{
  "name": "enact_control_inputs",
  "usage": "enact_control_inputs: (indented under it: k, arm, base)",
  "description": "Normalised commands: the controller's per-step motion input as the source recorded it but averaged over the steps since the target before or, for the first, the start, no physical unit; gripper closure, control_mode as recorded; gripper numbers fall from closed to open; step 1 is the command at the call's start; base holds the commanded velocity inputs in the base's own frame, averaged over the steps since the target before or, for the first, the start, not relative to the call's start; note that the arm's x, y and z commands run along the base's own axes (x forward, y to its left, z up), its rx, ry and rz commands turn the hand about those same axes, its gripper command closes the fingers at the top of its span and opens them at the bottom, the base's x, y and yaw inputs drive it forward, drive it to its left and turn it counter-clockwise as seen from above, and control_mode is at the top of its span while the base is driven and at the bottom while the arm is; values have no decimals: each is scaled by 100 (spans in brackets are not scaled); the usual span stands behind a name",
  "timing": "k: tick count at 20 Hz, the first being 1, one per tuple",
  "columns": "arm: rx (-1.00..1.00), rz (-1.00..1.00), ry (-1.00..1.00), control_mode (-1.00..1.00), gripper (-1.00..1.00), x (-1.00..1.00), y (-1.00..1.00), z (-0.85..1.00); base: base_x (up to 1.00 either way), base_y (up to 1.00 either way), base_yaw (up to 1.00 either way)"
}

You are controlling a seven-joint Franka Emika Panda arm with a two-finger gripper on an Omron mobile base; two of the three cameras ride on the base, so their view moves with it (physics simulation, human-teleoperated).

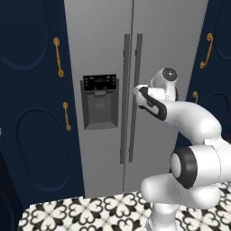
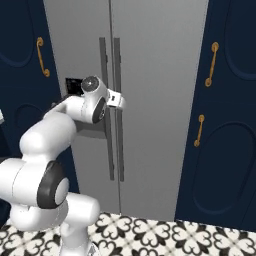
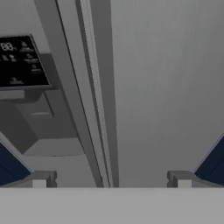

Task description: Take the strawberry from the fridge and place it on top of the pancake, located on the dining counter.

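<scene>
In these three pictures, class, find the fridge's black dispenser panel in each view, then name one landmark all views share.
Left base view: dispenser panel left of centre, on the fridge's left door.
Right base view: dispenser panel at mid-left, partly behind the arm.
Hand view: dispenser panel at upper left.
Shared landmark: the bar handles where the doors meet.

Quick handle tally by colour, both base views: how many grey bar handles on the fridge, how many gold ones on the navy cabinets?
Grey bar handles on the fridge: 2, at the door seam
Gold handles, left navy cabinets: 2
Gold handles, right navy cabinets: 2
Total: 6
</scene>
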Motion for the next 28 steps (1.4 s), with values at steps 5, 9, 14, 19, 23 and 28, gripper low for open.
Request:
enact_control_inputs:
  k: [5, 9, 14, 19, 23, 28]
  arm:
    - [0, 0, 2, -100, -100, 48, 0, 0]
    - [0, 0, 0, -100, -100, 50, 0, -7]
    - [0, 0, -13, -100, -100, 28, 0, -36]
    - [0, 0, -2, -100, -100, 55, 0, -11]
    - [0, 0, 2, -100, -100, 62, 0, 0]
    - [0, 0, 0, -100, -100, 53, 0, -14]
  base:
    - [0, 0, 0]
    - [0, 0, 0]
    - [0, 0, 0]
    - [0, 0, 0]
    - [0, 0, 0]
    - [0, 0, 0]
